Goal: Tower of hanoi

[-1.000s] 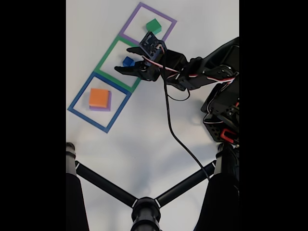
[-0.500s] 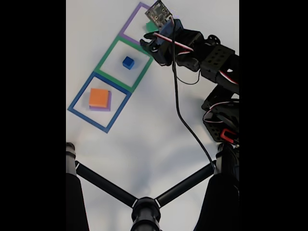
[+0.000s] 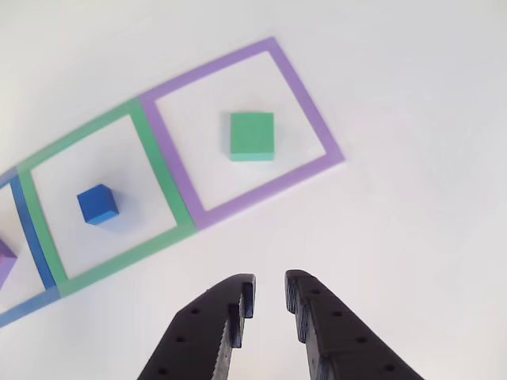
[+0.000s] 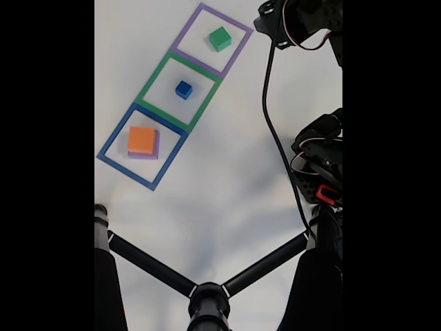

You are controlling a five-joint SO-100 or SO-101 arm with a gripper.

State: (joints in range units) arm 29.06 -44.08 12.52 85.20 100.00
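Three taped squares lie in a row on the white table. The purple square (image 4: pixel 210 40) holds a green block (image 4: pixel 220 38) (image 3: pixel 252 135). Inside the green square (image 4: pixel 178 93) stands a small blue cube (image 4: pixel 183 89) (image 3: pixel 97 203). In the blue square (image 4: pixel 141 146) an orange block (image 4: pixel 141 139) rests on a purple block (image 4: pixel 154 153), whose corner (image 3: pixel 4 261) shows at the left edge of the other view. My gripper (image 3: pixel 269 279) hangs above bare table short of the purple square, open by a narrow gap and holding nothing. The arm (image 4: pixel 303 19) is raised at the top right.
A black tripod (image 4: pixel 207 293) spreads its legs across the bottom of the fixed view. The arm's base (image 4: pixel 320 169) stands at the right, with a black cable (image 4: pixel 272 131) trailing down to it. White table (image 4: pixel 207 200) lies between the squares and the tripod.
The gripper was open around the blue cube, then rose and swung past the green block to the top right. The blue cube stayed in the green square.
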